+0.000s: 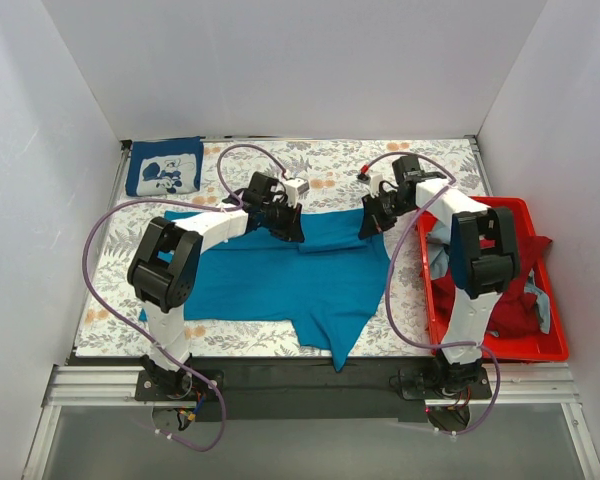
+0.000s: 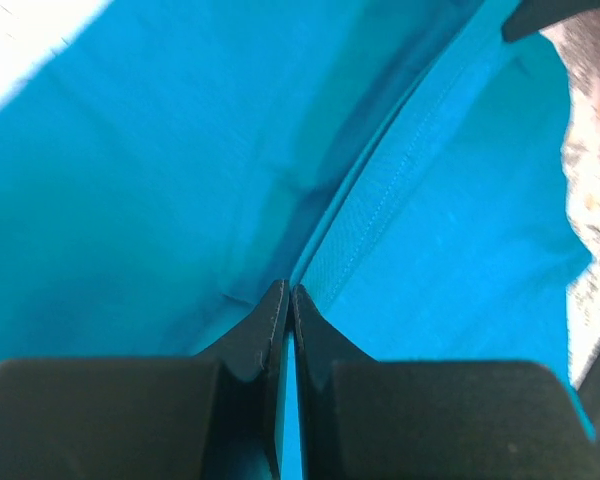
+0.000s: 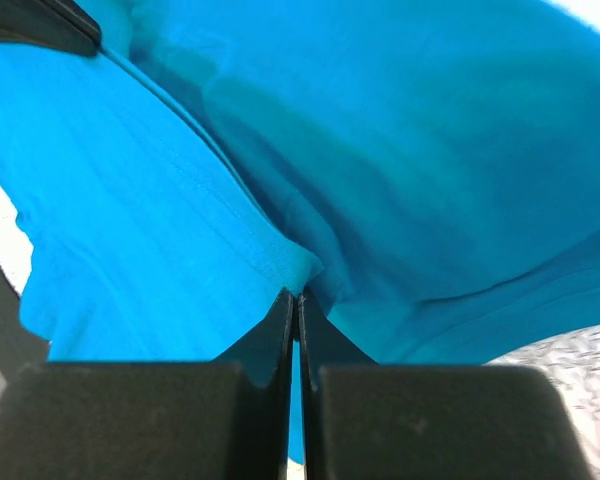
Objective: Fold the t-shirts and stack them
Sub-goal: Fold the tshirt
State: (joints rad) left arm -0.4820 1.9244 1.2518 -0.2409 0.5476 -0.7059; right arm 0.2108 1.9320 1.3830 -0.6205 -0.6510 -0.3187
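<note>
Teal shirt (image 1: 270,275) is spread across the middle of the table (image 1: 120,325), with one corner draped over the near edge. Left claw (image 2: 287,300) is pinched tight on the shirt's cloth beside a stitched seam. Right claw (image 3: 296,305) is likewise clamped on a hem fold. Navy printed shirt (image 1: 164,166) is laid folded at the far-left corner. Dark red shirt (image 1: 510,310) is heaped in the red bin (image 1: 540,350).
</note>
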